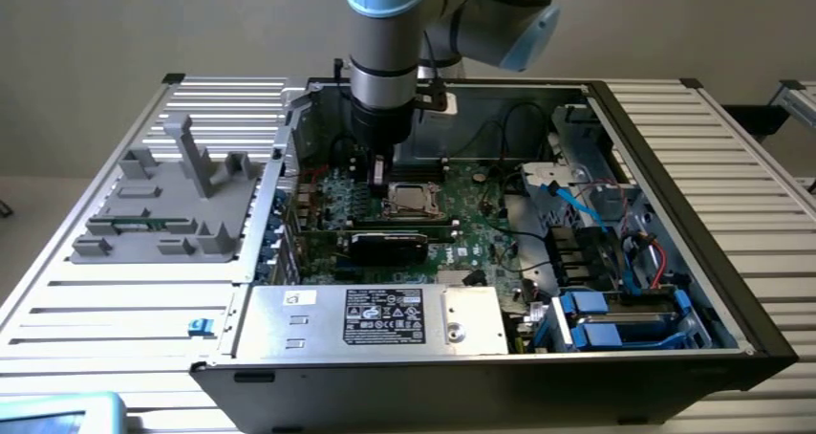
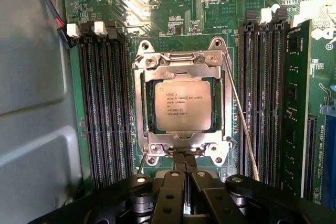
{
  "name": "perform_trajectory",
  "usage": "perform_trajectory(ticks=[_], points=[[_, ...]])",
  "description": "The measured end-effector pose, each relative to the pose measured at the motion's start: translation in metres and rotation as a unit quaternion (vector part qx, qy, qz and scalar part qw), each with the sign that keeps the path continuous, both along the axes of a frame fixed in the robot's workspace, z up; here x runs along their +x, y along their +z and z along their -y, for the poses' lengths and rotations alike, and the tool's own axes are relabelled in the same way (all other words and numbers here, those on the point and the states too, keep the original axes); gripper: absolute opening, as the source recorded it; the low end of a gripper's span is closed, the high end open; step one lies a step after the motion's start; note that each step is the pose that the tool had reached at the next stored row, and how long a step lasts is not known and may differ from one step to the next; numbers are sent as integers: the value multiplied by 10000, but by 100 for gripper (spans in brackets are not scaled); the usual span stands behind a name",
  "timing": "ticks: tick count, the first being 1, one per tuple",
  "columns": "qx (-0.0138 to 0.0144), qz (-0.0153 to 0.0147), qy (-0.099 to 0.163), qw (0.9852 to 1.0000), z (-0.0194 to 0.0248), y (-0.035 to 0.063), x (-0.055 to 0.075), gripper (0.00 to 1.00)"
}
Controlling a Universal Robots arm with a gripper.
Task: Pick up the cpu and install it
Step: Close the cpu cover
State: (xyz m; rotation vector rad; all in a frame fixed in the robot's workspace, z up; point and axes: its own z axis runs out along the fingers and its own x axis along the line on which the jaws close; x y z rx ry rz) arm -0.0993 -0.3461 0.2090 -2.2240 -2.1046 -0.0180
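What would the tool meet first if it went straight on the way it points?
Probably the socket's metal frame, at its edge beside the cpu, not the cpu itself; depth under the shut tool is unclear.

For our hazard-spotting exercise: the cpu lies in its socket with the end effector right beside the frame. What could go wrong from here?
1. The shut end effector sits at the metal frame edge; a slip might scrape the cpu or motherboard.
2. The thin lever wire beside the frame could snag it.
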Motion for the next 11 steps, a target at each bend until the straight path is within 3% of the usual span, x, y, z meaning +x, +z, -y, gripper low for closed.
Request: perform_trajectory(ticks=[11], points=[[0,16,-3,10000,0,395,-75,11]])
